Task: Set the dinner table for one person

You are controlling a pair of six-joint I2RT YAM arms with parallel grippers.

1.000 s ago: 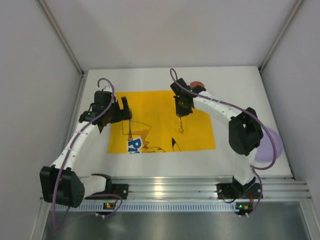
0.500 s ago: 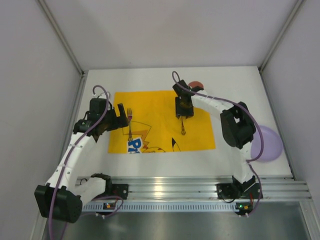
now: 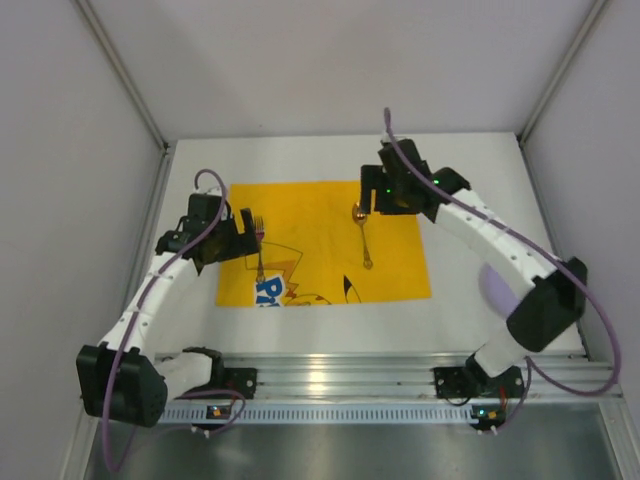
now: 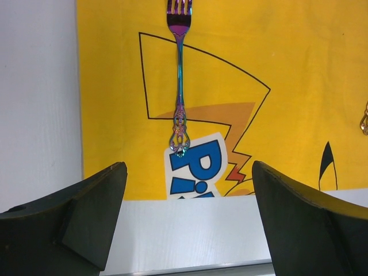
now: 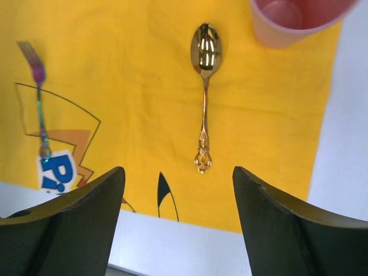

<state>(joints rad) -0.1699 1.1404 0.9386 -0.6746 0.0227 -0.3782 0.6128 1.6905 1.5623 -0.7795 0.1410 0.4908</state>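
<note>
Plainly, the table [image 3: 470, 165], long axis left-right, showed bare margin round the mat [image 3: 310, 205]; fork [image 3: 259, 256] and spoon [image 3: 365, 238] lay handles-near, left gripper [image 4: 190, 167] and right gripper [image 5: 178, 171] open, empty.

Blue "Pi" on white patch of yellow placemat [image 4: 299, 86]; further letters unreadable.

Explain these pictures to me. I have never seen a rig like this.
Two robot arms are bolted at the near edge of a white table. One picture looks down from above. The other two come from a camera on each wrist, looking past the left pincer and the right pincer. On the table lies a yellow placemat with a fork on its left, a spoon further right and a pink cup by the spoon's bowl. Both pincers are open and hold nothing.
</note>
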